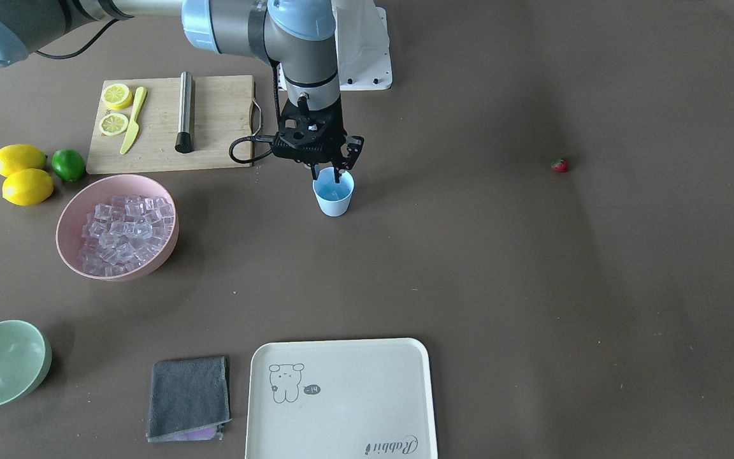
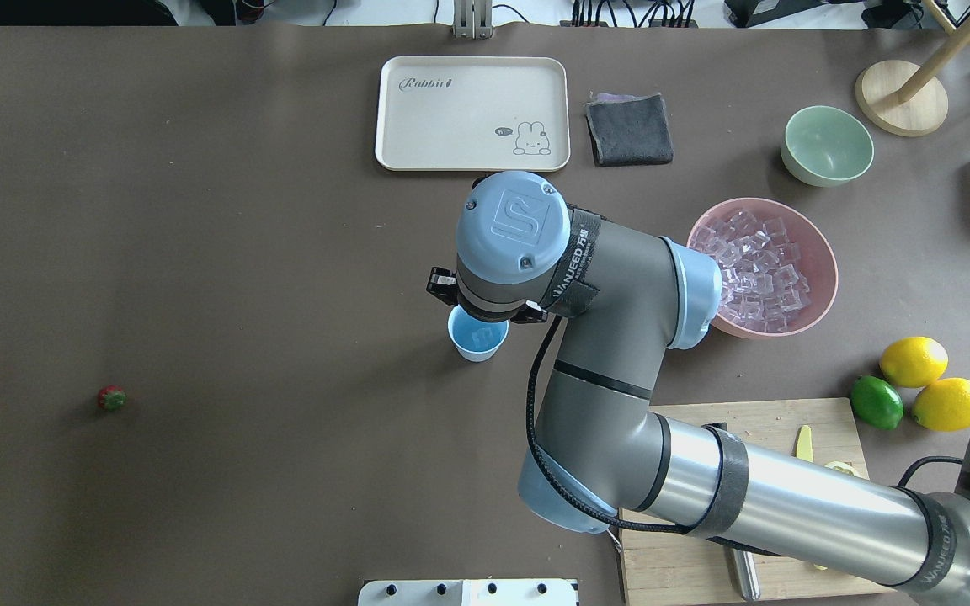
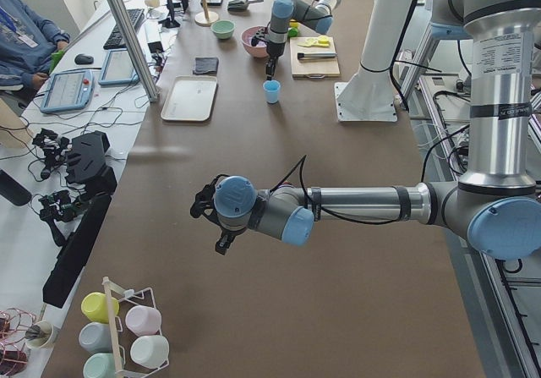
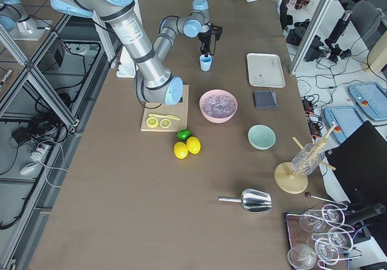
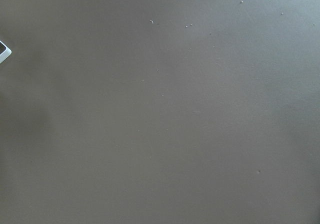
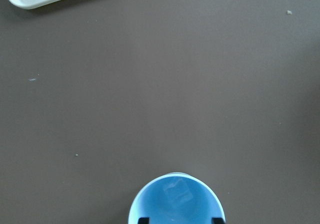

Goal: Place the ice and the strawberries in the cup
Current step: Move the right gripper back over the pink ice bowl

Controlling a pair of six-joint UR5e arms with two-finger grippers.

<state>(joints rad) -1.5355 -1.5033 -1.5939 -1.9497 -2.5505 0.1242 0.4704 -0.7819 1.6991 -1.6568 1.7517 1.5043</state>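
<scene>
The pale-blue cup [image 1: 334, 194] [image 2: 477, 334] stands upright near the table's middle, and one clear ice cube [image 6: 177, 194] lies inside it. Right above its mouth hangs my right gripper [image 1: 329, 173], open and holding nothing, with its two fingertips [image 6: 143, 220] just at the rim. The rest of the ice [image 1: 125, 233] [image 2: 759, 269] is heaped in a pink bowl [image 1: 166, 255]. A small red strawberry [image 1: 559, 166] [image 2: 112, 398] lies alone on the table, far from the cup. My left gripper [image 3: 211, 217] hovers over bare table near it; I cannot tell whether it is open or shut.
A wooden cutting board [image 1: 214, 127] holds lemon slices, a yellow knife and a metal muddler. Two lemons [image 1: 20, 172] and a lime [image 1: 68, 164] lie beside it. A mint-green bowl [image 1: 2, 363], a grey cloth [image 1: 188, 398] and a cream tray [image 1: 341, 398] line the far edge.
</scene>
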